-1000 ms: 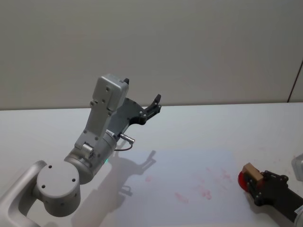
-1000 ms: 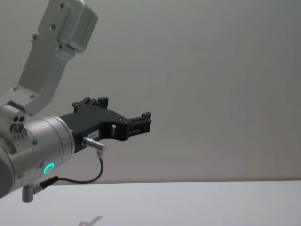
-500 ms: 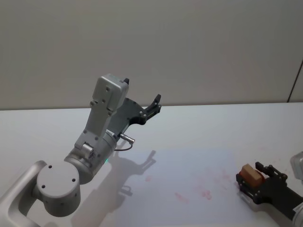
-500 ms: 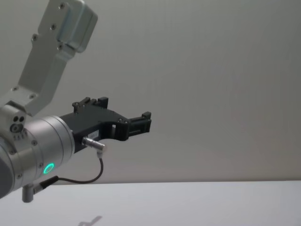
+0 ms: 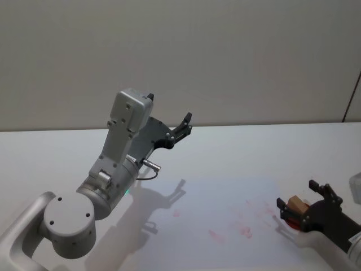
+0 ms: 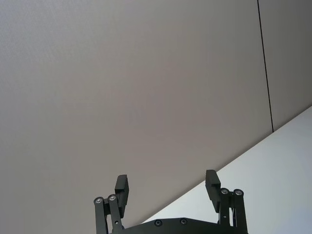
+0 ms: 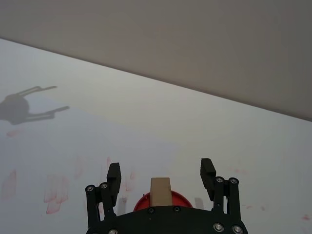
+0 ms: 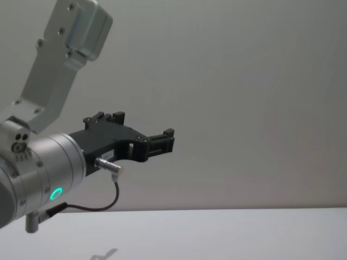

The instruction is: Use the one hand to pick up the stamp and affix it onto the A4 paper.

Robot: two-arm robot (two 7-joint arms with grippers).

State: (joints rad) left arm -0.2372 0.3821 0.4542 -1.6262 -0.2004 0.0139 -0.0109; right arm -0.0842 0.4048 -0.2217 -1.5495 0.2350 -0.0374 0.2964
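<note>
The stamp (image 5: 295, 203), a small tan wooden block on a round red base, stands upright at the right edge of the pale A4 paper (image 5: 220, 214). That sheet carries several red marks. My right gripper (image 5: 296, 193), the black hand, is open around the stamp, one finger on each side and clear of it. The right wrist view shows the stamp (image 7: 160, 189) centred between the spread fingers of the right gripper (image 7: 160, 171). My left gripper (image 5: 183, 125) is parked high over the table's left side and is open (image 6: 166, 184).
The white table (image 5: 254, 152) runs back to a plain wall. The silver left arm (image 5: 121, 164) rises over the sheet's left end and throws a shadow on it. A pale object (image 5: 356, 195) sits at the right edge.
The right gripper, shut on the tilted stamp a second ago, opened at the paper's right edge and rose a little, leaving the stamp upright. The left arm has not moved.
</note>
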